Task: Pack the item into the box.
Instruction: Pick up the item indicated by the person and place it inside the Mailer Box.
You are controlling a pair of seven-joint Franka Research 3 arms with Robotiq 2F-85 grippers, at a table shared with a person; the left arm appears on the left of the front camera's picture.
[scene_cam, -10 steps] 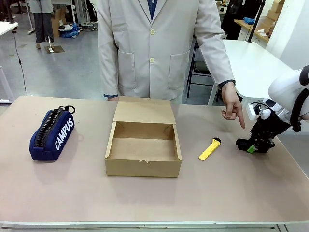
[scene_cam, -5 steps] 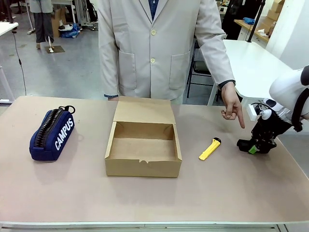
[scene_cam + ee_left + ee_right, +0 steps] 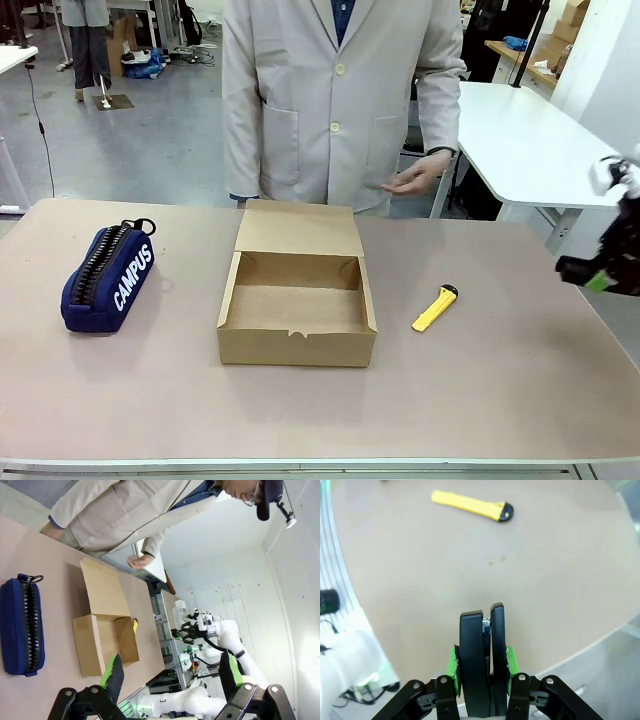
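At the right edge of the table (image 3: 500,400), the right gripper (image 3: 603,277) hangs above the surface with its jaws clamped on the item (image 3: 573,267), whose black end sticks out toward the table's middle. Right wrist view: green pads (image 3: 453,663) press both flanks of the item, which runs along the fingers. Bare tabletop lies beneath it and the curved table edge is close on one side. So the item is off the table and well apart from the box (image 3: 297,345). Mid-table, the box sits with its lid flap (image 3: 297,229) folded back toward the person, top open, walls upright, floor showing bare cardboard. Between box and right gripper lies the yellow utility knife (image 3: 435,308), flat and diagonal, nearer the box's right wall but not touching it, with bare surface on either side. Near the left edge lies the navy pouch (image 3: 108,278), well apart from the box's left wall, with an open strip of table between. A wide bare band runs along the near edge in front of the box. Beyond the far edge, the person's hand (image 3: 415,180) is held above table level, not over the box. Wrist view of the left gripper (image 3: 170,676): fingers spread wide, holding nothing, with box, pouch and knife far off.
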